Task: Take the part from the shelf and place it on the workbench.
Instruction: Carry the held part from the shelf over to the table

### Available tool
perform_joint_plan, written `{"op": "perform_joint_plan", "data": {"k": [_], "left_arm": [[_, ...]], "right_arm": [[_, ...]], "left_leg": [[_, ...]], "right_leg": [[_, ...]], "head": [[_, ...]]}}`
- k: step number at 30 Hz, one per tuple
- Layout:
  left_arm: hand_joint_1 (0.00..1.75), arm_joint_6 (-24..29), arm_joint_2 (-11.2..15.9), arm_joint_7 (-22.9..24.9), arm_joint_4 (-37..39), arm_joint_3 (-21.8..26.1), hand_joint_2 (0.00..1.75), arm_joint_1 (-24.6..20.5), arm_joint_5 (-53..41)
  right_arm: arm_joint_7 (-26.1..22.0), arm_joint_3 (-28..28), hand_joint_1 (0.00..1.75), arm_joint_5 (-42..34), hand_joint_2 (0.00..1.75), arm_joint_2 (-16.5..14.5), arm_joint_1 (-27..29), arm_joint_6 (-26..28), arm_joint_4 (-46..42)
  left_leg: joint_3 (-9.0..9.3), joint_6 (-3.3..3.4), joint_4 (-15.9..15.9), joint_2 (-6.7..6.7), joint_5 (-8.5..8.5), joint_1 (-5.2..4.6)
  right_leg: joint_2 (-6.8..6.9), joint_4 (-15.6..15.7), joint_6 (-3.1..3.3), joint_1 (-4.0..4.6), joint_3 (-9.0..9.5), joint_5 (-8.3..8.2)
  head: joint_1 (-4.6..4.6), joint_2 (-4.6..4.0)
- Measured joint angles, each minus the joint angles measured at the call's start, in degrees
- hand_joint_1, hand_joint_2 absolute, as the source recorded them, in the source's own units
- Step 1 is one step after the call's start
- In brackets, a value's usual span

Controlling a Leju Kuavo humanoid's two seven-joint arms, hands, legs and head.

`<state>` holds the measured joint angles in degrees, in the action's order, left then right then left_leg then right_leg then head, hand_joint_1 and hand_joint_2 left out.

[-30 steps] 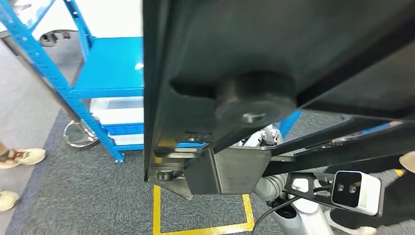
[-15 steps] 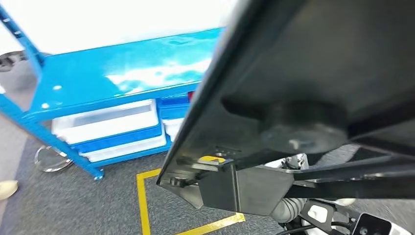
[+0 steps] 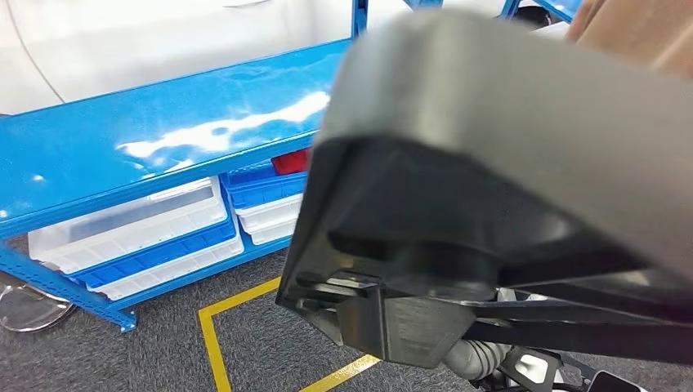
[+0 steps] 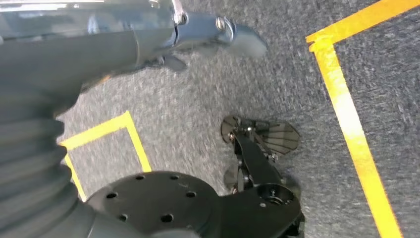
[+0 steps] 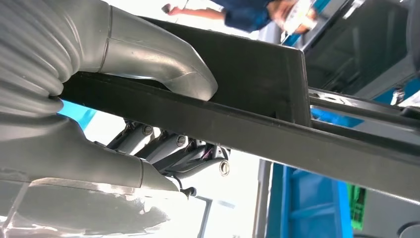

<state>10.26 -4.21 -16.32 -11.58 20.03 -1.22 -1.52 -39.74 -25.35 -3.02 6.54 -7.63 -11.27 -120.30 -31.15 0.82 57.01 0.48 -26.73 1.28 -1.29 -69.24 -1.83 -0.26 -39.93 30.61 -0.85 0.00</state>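
The part (image 3: 458, 245) is a big black frame with a round boss and a grey bracket on its underside. It hangs close in front of the head camera and hides much of the scene, with a pale grey edge face turned up. In the right wrist view my right hand (image 5: 148, 54) grips a black bar of the part (image 5: 257, 64), thumb over it and fingers (image 5: 163, 146) curled beneath. My left hand (image 4: 198, 29) hangs over the carpet with a finger stretched out and nothing in it. The blue shelf (image 3: 163, 139) stands behind the part.
White and blue bins (image 3: 139, 229) fill the shelf's lower level. Yellow tape (image 3: 208, 343) marks a square on the grey carpet. A person in blue (image 5: 247, 10) stands beyond the part. A round metal base (image 3: 24, 306) sits by the shelf's foot.
The whole picture has shifted: the camera has turned toward the shelf's front. The part has tipped up in my right hand, so its pale grey edge now faces the camera.
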Motion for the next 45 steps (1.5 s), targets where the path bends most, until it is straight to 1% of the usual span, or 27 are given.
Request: {"op": "perform_joint_plan", "data": {"k": [2, 3, 5, 7, 8, 10, 11, 13, 15, 17, 19, 21, 22, 23, 25, 26, 28, 30, 32, 33, 35, 36, 38, 39, 41, 43, 45], "left_arm": [[0.0, -0.1, 0.0, -0.6, 0.0, 0.1, 1.75, 0.1, 0.4], [0.0, -0.2, 0.0, -1.0, 0.0, 0.1, 1.75, 0.0, 0.6], [0.0, -0.9, 0.1, -1.5, 0.0, 0.3, 1.75, -0.1, 0.9], [0.0, -1.9, 0.4, -1.9, 0.0, 0.5, 1.75, -0.1, 1.1], [0.0, -2.3, 0.6, -2.0, 0.0, 0.6, 1.75, -0.2, 1.2], [0.0, -2.7, 0.9, -2.0, 0.0, 0.9, 1.75, -0.4, 1.4], [0.0, -2.8, 1.1, -1.9, 0.0, 1.1, 1.75, -0.5, 1.3], [0.0, -3.0, 1.5, -1.5, 0.0, 1.2, 1.75, -0.6, 1.1], [0.0, -3.4, 1.9, -1.4, 0.0, 1.3, 1.75, -0.5, 0.6], [0.0, -3.6, 2.3, -1.4, 0.0, 1.3, 1.75, -0.3, 0.3], [0.0, -3.7, 2.6, -1.6, 0.0, 1.3, 1.75, -0.3, 0.0], [0.0, -4.0, 3.0, -2.2, 0.0, 1.3, 1.75, -0.3, -0.2], [0.0, -4.2, 3.2, -2.6, 0.0, 1.3, 1.75, -0.3, -0.2], [0.0, -4.3, 3.3, -2.9, 0.0, 1.3, 1.75, -0.3, -0.1], [0.0, -4.4, 3.5, -3.4, 0.0, 1.5, 1.75, -0.5, 0.2], [0.0, -4.4, 3.5, -3.6, 0.0, 1.6, 1.75, -0.6, 0.3], [0.0, -4.5, 3.5, -3.9, 0.0, 1.7, 1.75, -0.7, 0.3], [0.0, -4.5, 3.5, -4.0, 0.0, 1.8, 1.75, -0.7, 0.3], [0.0, -4.5, 3.6, -4.0, 0.0, 2.0, 1.75, -0.6, 0.3], [0.0, -4.5, 3.6, -4.0, 0.0, 2.1, 1.75, -0.6, 0.3], [0.0, -4.5, 3.6, -4.0, 0.0, 2.1, 1.75, -0.7, 0.3], [0.0, -4.6, 3.6, -4.0, 0.0, 2.1, 1.75, -0.7, 0.3], [0.0, -4.8, 3.6, -4.3, 0.0, 2.2, 1.75, -0.7, 0.3], [0.0, -5.0, 3.6, -4.5, 0.0, 2.3, 1.75, -0.8, 0.3], [0.0, -5.4, 3.6, -4.8, 0.0, 2.4, 1.75, -0.8, 0.0], [0.0, -5.4, 3.7, -4.7, 0.0, 2.5, 1.75, -0.9, -0.3], [0.0, -5.3, 3.8, -4.7, 0.0, 2.5, 1.75, -0.8, -0.5]], "right_arm": [[0.0, -0.1, 1.75, 0.7, 1.75, 0.0, 0.0, 0.5, 0.3], [0.0, -0.2, 1.75, 0.9, 1.75, 0.0, -0.1, 0.8, 0.5], [0.0, -0.5, 1.75, 1.4, 1.75, 0.0, -0.3, 1.6, 0.6], [0.0, -0.9, 1.75, 1.6, 1.75, 0.0, -0.7, 2.4, 0.6], [0.0, -1.0, 1.75, 1.5, 1.75, 0.0, -0.9, 2.7, 0.6], [0.0, -1.2, 1.75, 1.1, 1.75, 0.0, -1.3, 3.1, 0.7], [0.1, -1.3, 1.75, 0.7, 1.75, 0.0, -1.6, 3.1, 0.7], [0.7, -1.1, 1.75, -1.0, 1.75, 0.0, -3.0, 2.9, 1.0], [1.1, 0.0, 1.75, -3.6, 1.75, 0.0, -5.0, 1.4, 2.0], [1.1, 2.1, 1.75, -5.8, 1.75, 0.0, -6.5, -1.1, 3.7], [1.0, 4.4, 1.75, -6.8, 1.75, -0.1, -7.5, -3.4, 5.3], [0.9, 6.3, 1.75, -7.2, 1.75, -0.2, -8.0, -5.2, 6.3], [0.9, 6.9, 1.75, -7.2, 1.75, -0.3, -8.1, -6.0, 6.5], [0.9, 7.3, 1.75, -7.2, 1.75, -0.4, -8.0, -6.7, 6.7], [0.9, 7.6, 1.75, -7.2, 1.75, -0.6, -7.6, -7.3, 6.9], [0.9, 7.7, 1.75, -7.2, 1.75, -0.6, -7.3, -7.5, 7.0], [0.9, 8.0, 1.75, -7.1, 1.75, -0.6, -7.2, -7.5, 7.1], [0.9, 8.1, 1.75, -7.1, 1.75, -0.6, -7.1, -7.5, 7.2], [0.9, 8.1, 1.75, -7.1, 1.75, -0.6, -6.8, -7.5, 7.5], [0.9, 8.1, 1.75, -7.1, 1.75, -0.6, -6.7, -7.5, 7.6], [0.9, 8.2, 1.75, -7.1, 1.75, -0.6, -6.6, -7.5, 7.6], [0.9, 8.2, 1.75, -7.1, 1.75, -0.6, -6.7, -7.5, 7.7], [0.8, 8.3, 1.75, -6.9, 1.75, -0.7, -6.7, -7.5, 7.7], [0.8, 8.3, 1.75, -6.7, 1.75, -0.8, -6.7, -7.5, 7.7], [0.8, 8.4, 1.75, -6.2, 1.75, -0.8, -6.5, -7.4, 7.5], [0.8, 8.4, 1.75, -5.9, 1.75, -0.8, -6.5, -7.5, 7.0], [0.6, 8.4, 1.75, -6.3, 1.75, -0.8, -6.4, -7.6, 6.8]], "left_leg": [[-0.03, -0.09, 0.0, 1.47, -0.1, -0.06], [0.01, -0.21, 0.1, 2.16, -0.17, -0.05], [0.24, -0.61, 0.1, 3.32, -0.43, -0.04], [0.48, -1.29, 0.3, 4.22, -0.79, -0.29], [0.59, -1.67, 0.3, 4.66, -0.92, -0.45], [0.87, -2.4, 0.2, 5.56, -1.06, -0.49], [0.95, -2.73, 0.3, 5.31, -1.36, -0.38], [-0.17, -3.11, 3.3, 3.05, -3.52, -0.12], [-3.73, -3.13, 11.0, 0.5, -7.36, -0.1], [-6.97, -3.01, 17.2, -0.08, -9.03, -0.18], [-6.39, -2.66, 14.8, -0.37, -6.11, -0.19], [-3.18, -2.08, 6.9, -2.5, -1.8, -0.15], [-1.9, -1.91, 3.8, -3.61, -0.69, -0.13], [-1.2, -1.78, 2.1, -4.44, -0.33, -0.18], [-0.81, -1.56, 1.3, -3.97, -0.45, -0.3], [-0.64, -1.27, 1.0, -3.31, -0.26, -0.27], [-0.24, -0.58, 0.2, -1.86, 0.1, -0.08], [-0.09, -0.17, 0.0, -0.32, 0.09, -0.17], [-0.06, -0.17, 0.0, 1.24, -0.09, -0.25], [0.01, -0.27, 0.0, 1.98, -0.2, -0.25], [0.35, -0.65, 0.1, 3.26, -0.54, -0.21], [0.56, -0.93, 0.1, 3.8, -0.78, -0.3], [0.88, -1.58, 0.3, 4.81, -1.25, -0.6], [1.0, -1.9, 0.3, 5.32, -1.4, -0.76], [1.27, -2.54, 0.3, 6.22, -1.77, -0.67], [0.71, -2.98, 2.2, 4.56, -3.43, -0.37], [-2.2, -3.01, 8.7, 1.5, -6.86, -0.22]], "right_leg": [[0.77, -4.7, -0.53, -0.53, -2.23, 1.23], [1.02, -3.9, -0.7, -0.76, -1.75, 0.27], [2.64, 3.3, -0.79, -1.02, 2.12, -3.23], [4.66, 9.6, -0.06, -0.68, 5.33, -5.14], [5.11, 10.7, 0.46, -0.43, 5.84, -5.21], [4.06, 10.8, 1.48, -0.15, 5.65, -5.16], [3.53, 11.0, 1.91, -0.2, 5.68, -5.26], [2.33, 11.4, 2.73, -0.38, 5.78, -5.58], [0.99, 11.4, 3.26, -0.27, 5.76, -5.72], [-0.53, 11.4, 3.47, 0.03, 5.78, -5.73], [-2.12, 11.2, 3.47, 0.23, 5.86, -5.71], [-3.57, 10.8, 3.29, 0.34, 5.79, -5.61], [-4.23, 10.6, 3.08, 0.33, 5.63, -5.58], [-4.83, 10.5, 2.77, 0.23, 5.4, -5.59], [-6.04, 10.6, 2.03, -0.01, 5.02, -5.81], [-5.71, 10.5, 1.71, -0.04, 4.92, -5.79], [-2.94, 8.3, 1.2, 0.13, 3.77, -4.34], [0.04, 1.7, 0.76, -0.11, 0.45, -0.94], [0.63, -4.5, 0.28, -0.62, -2.76, 1.08], [0.78, -5.0, 0.09, -0.85, -3.04, 0.58], [1.87, 0.8, -0.04, -1.1, -0.07, -2.97], [3.44, 4.8, 0.08, -0.94, 2.01, -4.43], [5.55, 9.9, 0.79, -0.42, 4.51, -5.8], [5.76, 10.3, 1.22, -0.11, 4.61, -5.57], [4.29, 10.6, 2.0, -0.03, 4.49, -5.67], [3.01, 10.9, 2.74, -0.19, 4.7, -5.83], [1.71, 11.1, 3.31, -0.17, 4.88, -5.87]], "head": [[-0.01, 0.01], [-0.01, 0.01], [-0.03, 0.0], [0.0, 0.0], [0.0, 0.0], [0.03, 0.0], [0.05, 0.0], [0.22, 0.0], [0.44, 0.0], [0.52, 0.0], [0.52, 0.0], [0.5, 0.0], [0.49, 0.0], [0.49, 0.0], [0.51, 0.0], [0.51, 0.0], [0.28, 0.0], [0.06, 0.01], [0.04, 0.01], [0.03, 0.0], [0.02, 0.0], [0.0, 0.0], [0.05, 0.01], [0.08, 0.01], [0.14, 0.01], [0.26, 0.01], [0.47, 0.0]]}}
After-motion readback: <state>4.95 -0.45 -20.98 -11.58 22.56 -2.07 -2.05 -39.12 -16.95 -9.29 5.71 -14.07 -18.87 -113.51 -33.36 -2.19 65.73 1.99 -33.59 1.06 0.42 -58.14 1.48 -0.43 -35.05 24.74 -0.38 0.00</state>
